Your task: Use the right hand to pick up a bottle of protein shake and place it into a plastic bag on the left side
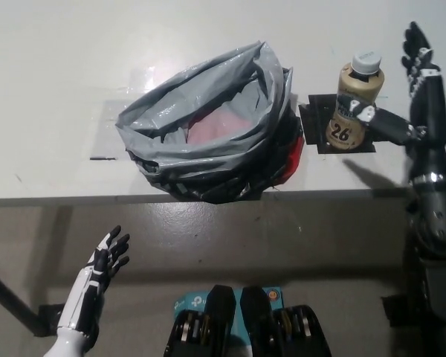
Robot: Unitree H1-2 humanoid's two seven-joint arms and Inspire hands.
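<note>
Right hand (415,97): spread open, empty, thumb nearing bottle (354,100) just to its left, framing a side grasp.
Bag (208,126): mouth agape further left, ready to receive.
Left hand (104,271): idle, fingers apart.

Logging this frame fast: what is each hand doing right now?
Left hand: open, resting low below the table edge, holding nothing.
Right hand: open, fingers spread beside the protein shake bottle, not gripping it.
</note>
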